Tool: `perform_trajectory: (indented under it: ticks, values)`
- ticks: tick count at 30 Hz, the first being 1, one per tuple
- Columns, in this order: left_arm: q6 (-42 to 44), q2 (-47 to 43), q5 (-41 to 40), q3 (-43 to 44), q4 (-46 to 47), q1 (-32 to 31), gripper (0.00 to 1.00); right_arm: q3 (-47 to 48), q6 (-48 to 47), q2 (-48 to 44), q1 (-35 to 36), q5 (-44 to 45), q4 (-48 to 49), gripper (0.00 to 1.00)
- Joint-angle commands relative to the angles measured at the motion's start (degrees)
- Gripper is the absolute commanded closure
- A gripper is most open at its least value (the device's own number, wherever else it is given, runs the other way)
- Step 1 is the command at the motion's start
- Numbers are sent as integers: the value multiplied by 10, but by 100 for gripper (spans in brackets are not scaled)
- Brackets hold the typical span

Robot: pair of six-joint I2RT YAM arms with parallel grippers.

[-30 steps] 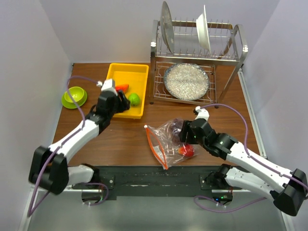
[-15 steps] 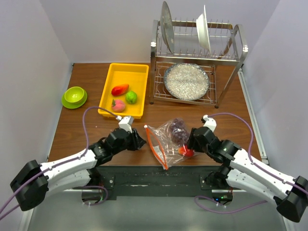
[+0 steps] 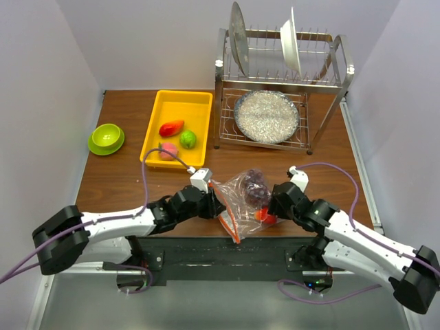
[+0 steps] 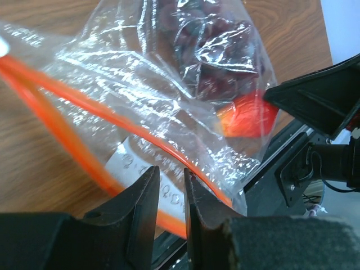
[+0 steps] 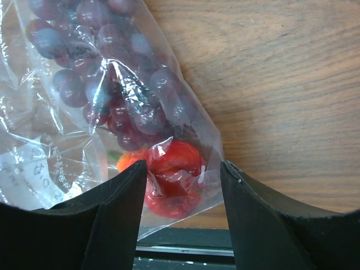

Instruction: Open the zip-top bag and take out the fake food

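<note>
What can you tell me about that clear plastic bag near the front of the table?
The bag is thin, crinkly clear plastic with an orange zip strip along one edge, seemingly parted, and a white label. It lies on the wooden table, holding purple grapes and a red tomato. The left hand is at the zip edge; the right hand straddles the tomato end.

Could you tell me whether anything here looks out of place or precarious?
Only the zip-top bag: its near corner hangs over the table's front edge, and the red tomato inside sits right at that edge. Nothing appears spilled or damaged.
</note>
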Motion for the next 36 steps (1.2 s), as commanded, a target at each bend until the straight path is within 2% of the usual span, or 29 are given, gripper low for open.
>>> perform_trajectory:
  ticks: [1, 5, 9, 14, 16, 17, 18, 21, 23, 36]
  values:
    - [12, 39, -15, 38, 61, -13, 72, -7, 12, 11, 2, 17, 23, 42]
    - [16, 98, -7, 41, 94, -16, 73, -10, 10, 19, 2, 11, 37, 45]
    - [4, 133, 3, 28, 133, -23, 75, -15, 10, 24, 2, -1, 47, 60]
    - [-1, 154, -2, 22, 150, -31, 76, -11, 3, 31, 2, -12, 60, 74]
    - [-3, 162, -7, 22, 148, -32, 80, -3, 2, 34, 2, -14, 62, 82]
    - [-5, 169, -11, 23, 143, -32, 90, 1, -1, 36, 2, -12, 61, 85]
    - [-10, 171, -19, 23, 130, -32, 94, 6, -3, 35, 2, -11, 55, 89]
    - [-21, 179, -33, 19, 106, -33, 100, 26, -11, 31, 2, 4, 41, 97]
    - [-29, 182, -40, 18, 94, -33, 100, 43, -17, 29, 2, 15, 29, 100]
    - [-51, 192, -55, -14, 78, -33, 100, 120, -30, -15, 2, 47, -40, 100]
